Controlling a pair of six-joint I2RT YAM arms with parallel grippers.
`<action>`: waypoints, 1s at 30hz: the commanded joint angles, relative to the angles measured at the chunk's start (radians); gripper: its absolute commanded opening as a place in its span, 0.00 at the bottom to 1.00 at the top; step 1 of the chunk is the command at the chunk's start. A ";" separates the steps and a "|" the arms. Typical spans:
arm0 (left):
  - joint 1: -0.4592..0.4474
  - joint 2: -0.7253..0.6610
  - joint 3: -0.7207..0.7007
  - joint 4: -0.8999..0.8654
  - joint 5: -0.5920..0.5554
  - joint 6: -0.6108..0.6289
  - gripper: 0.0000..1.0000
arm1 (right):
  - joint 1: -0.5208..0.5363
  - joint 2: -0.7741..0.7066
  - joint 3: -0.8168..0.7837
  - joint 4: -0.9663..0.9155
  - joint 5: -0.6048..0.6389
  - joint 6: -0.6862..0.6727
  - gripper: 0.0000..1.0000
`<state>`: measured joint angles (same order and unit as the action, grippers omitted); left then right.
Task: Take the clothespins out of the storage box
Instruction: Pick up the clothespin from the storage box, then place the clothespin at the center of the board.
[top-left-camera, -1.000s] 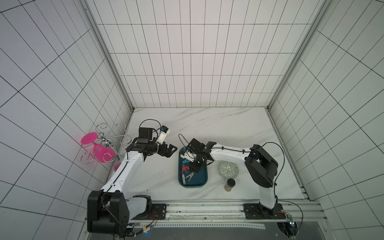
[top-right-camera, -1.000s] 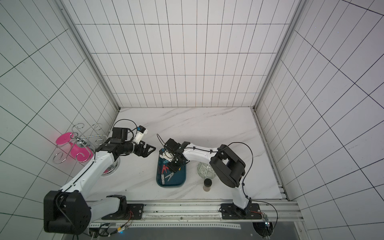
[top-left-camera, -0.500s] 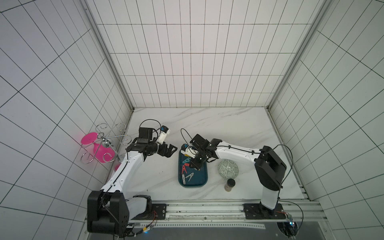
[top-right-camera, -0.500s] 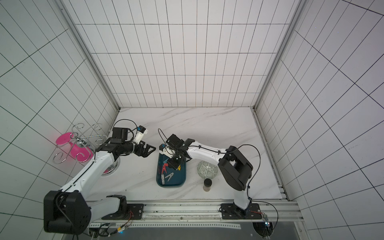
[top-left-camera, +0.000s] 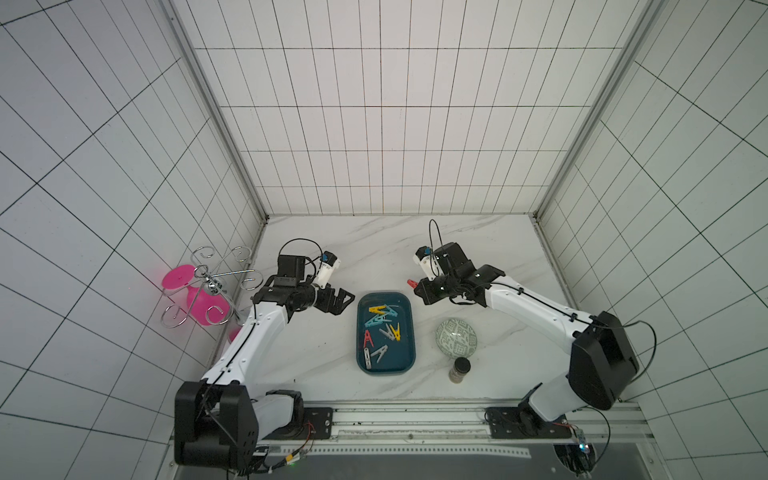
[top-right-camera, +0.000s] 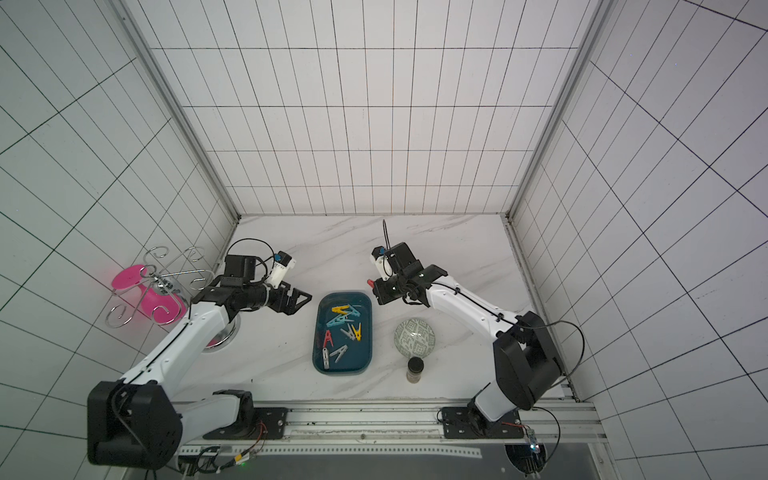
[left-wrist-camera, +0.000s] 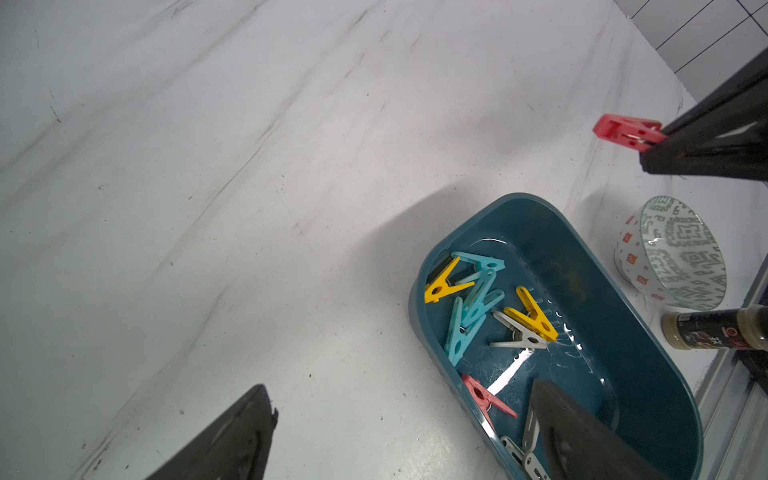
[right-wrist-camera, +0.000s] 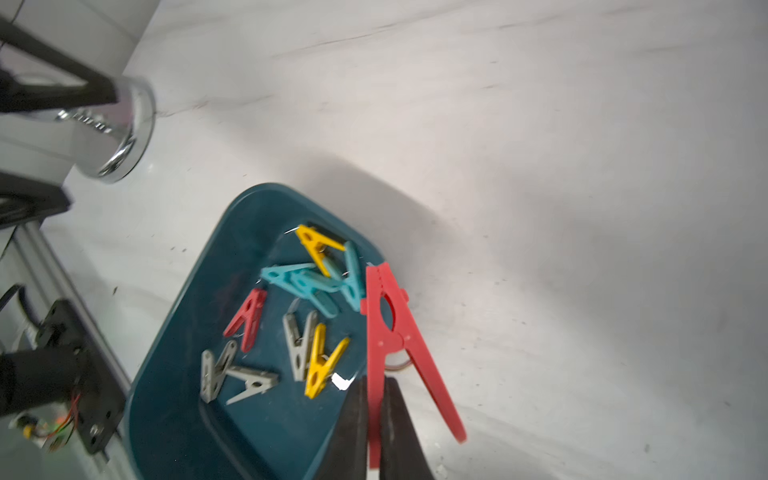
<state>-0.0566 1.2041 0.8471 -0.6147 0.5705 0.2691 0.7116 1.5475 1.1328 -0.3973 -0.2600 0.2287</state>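
— Holding what in the right jaws?
— Pinching a red clothespin (right-wrist-camera: 386, 332) by one leg, raised clear of the storage box (top-left-camera: 401, 359), near its far corner.
— And in the left jaws?
— Nothing; spread wide, hovering beside the box.
— Next?
— Probably lowering and releasing onto the bare marble surface (top-left-camera: 374, 249), away from bowl (top-left-camera: 456, 336) and jar (top-left-camera: 459, 369); then fetching the clothespins (top-left-camera: 384, 328) lying inside. White tiled walls (top-left-camera: 374, 124) all round.

Enclosure: three walls (top-left-camera: 382, 124) of white rectangular tiles with dark grout, joined by metal corner strips (top-left-camera: 214, 107). Worktop (top-left-camera: 374, 245): white marble pattern with grey veins. Aluminium rail (top-left-camera: 409, 422) along the front edge. Lighting even.
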 joint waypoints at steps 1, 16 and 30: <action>0.001 0.001 -0.002 -0.014 0.043 0.025 0.98 | -0.071 0.012 -0.066 0.030 0.098 0.142 0.10; -0.034 -0.005 -0.006 -0.060 0.085 0.072 0.98 | -0.188 0.191 -0.088 0.027 0.159 0.228 0.11; -0.047 -0.012 0.001 -0.082 0.098 0.091 0.98 | -0.179 0.135 -0.050 -0.052 0.179 0.155 0.29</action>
<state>-0.1001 1.2037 0.8471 -0.6968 0.6525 0.3420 0.5297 1.7435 1.0595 -0.3901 -0.0998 0.4248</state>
